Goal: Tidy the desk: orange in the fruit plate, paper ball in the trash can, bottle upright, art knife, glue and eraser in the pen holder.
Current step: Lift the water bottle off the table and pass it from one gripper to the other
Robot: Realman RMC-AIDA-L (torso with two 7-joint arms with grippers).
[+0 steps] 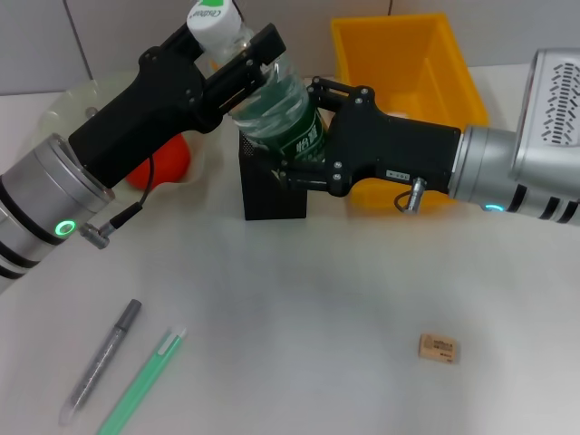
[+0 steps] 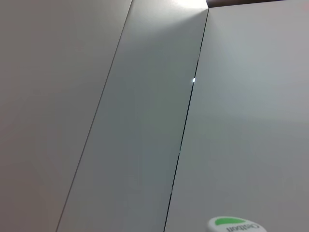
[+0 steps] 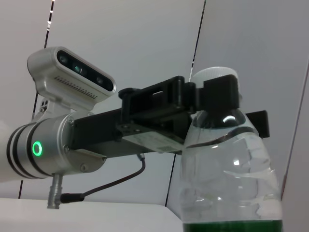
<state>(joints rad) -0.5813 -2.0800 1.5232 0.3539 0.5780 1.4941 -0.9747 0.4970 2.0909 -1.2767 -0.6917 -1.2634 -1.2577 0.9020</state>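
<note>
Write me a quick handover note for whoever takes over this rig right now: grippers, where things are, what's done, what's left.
Left gripper: still open around the bottle at its neck, just below the white cap.
Right gripper: shut on the bottle at its green label.
The bottle is held tilted, in front of the pen holder as the head view shows it.
Orange: already in the fruit plate.
Eraser: loose on the desk, on the robot's right.
Trash can: behind the right arm; paper ball not visible.
Left: stand the bottle upright, put the eraser in the pen holder; art knife and glue not identified.
</note>
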